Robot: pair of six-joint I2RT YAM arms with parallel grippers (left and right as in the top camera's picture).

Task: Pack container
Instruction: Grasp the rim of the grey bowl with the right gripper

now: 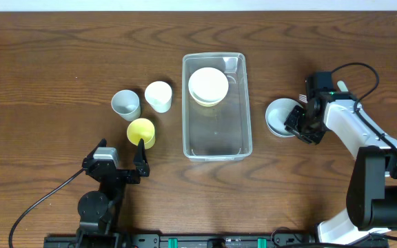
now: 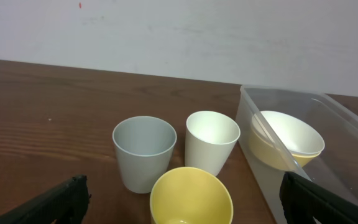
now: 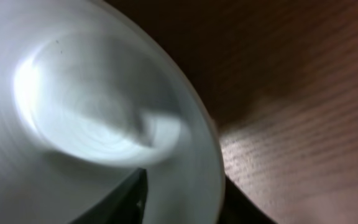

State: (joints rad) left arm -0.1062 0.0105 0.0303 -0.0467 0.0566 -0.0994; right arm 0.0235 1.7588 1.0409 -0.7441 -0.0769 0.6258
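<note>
The clear container (image 1: 216, 146) stands mid-table and holds a white bowl (image 1: 208, 84) nested in a yellow bowl at its far end. It also shows in the left wrist view (image 2: 261, 163). My right gripper (image 1: 300, 120) is at the right rim of a grey-blue bowl (image 1: 278, 116), right of the container. In the right wrist view the fingers (image 3: 185, 190) straddle the bowl (image 3: 92, 93), one inside and one outside the rim, closing on its wall. My left gripper (image 1: 120, 162) is open and empty, just short of a yellow cup (image 1: 141, 131), which sits beyond and below the fingers (image 2: 184, 186).
A grey-blue cup (image 1: 125, 104) and a white cup (image 1: 158, 96) stand left of the container, behind the yellow cup (image 2: 191, 199). They also show in the left wrist view, the grey-blue cup (image 2: 143, 152) beside the white cup (image 2: 211, 142). A cable (image 1: 353, 69) loops by the right arm.
</note>
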